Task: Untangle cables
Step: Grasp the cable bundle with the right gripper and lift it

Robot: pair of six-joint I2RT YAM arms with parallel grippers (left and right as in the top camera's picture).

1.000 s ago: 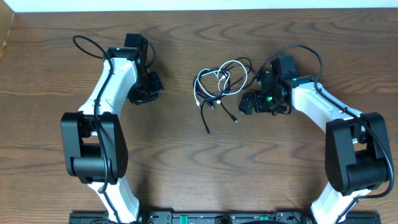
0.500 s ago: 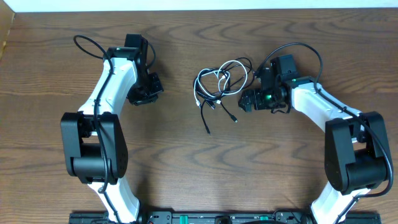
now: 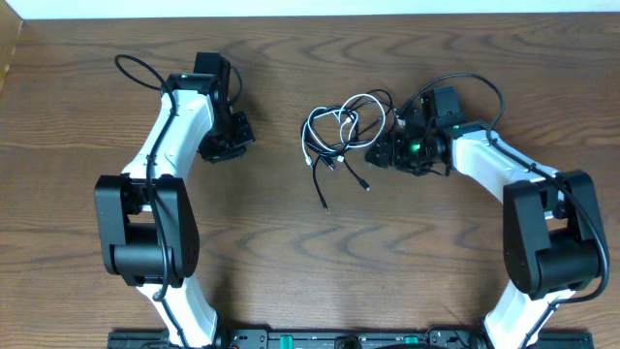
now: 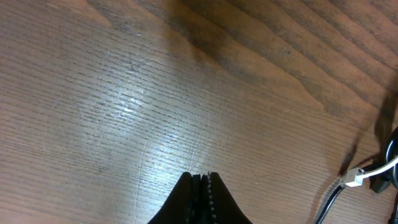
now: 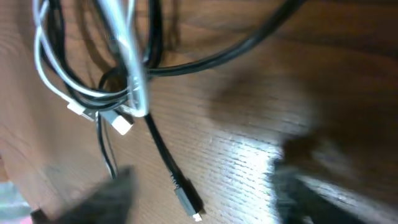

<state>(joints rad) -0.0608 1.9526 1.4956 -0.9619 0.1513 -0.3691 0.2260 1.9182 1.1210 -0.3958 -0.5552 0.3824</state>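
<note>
Cables sit in one loose knot on the table, top-centre in the overhead view, loops overlapping, two black tails trailing toward the robot base. Right gripper is low at the knot's right edge, jaws apart, nothing clamped as far as I can see. Left gripper is pinched fully together and empty, over bare wood well left of the pile.

Risks from here:
- The right wrist view shows the white cable and several black strands crossing in one spot. A pinch there likely takes more than one strand, and a pull would then drag the whole knot instead of opening it.
- Nothing pins the pile (left arm is too far off to help), so any tug slides everything across the table.
- The black plug end lies loose between the right fingers. Snagging it on a loop would tighten the knot.

Poor visibility:
- The right wrist frame is blurred and the fingers are dark smears at the lower corners. The strand on the grip line is probably the black one, can't confirm.
- Overhead: the right gripper body hides its own fingertips and part of the knot's right loop.
- The left wrist view catches only a white plug and bits of cord at the right edge. The rest is cut off.
</note>
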